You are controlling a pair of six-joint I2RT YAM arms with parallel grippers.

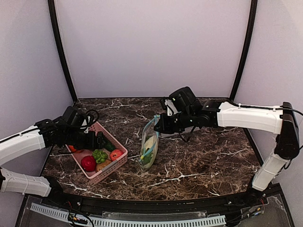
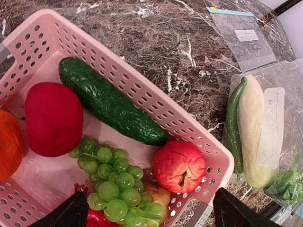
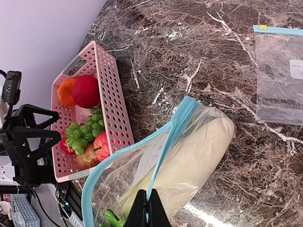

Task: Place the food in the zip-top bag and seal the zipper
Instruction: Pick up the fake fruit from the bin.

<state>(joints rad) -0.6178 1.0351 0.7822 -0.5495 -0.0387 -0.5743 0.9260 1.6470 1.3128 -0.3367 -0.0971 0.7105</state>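
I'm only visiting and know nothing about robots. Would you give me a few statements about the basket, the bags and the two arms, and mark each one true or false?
1. The left arm holds its jaws wide open above the pink basket. True.
2. The right arm has nothing in its jaws. False: they are shut on the blue zipper edge of the zip-top bag.
3. The cucumber is inside that bag. False: it lies in the basket.
4. A second bag lies flat on the table. True.
5. The held bag is empty. False: it holds a pale cabbage-like piece and some greens.
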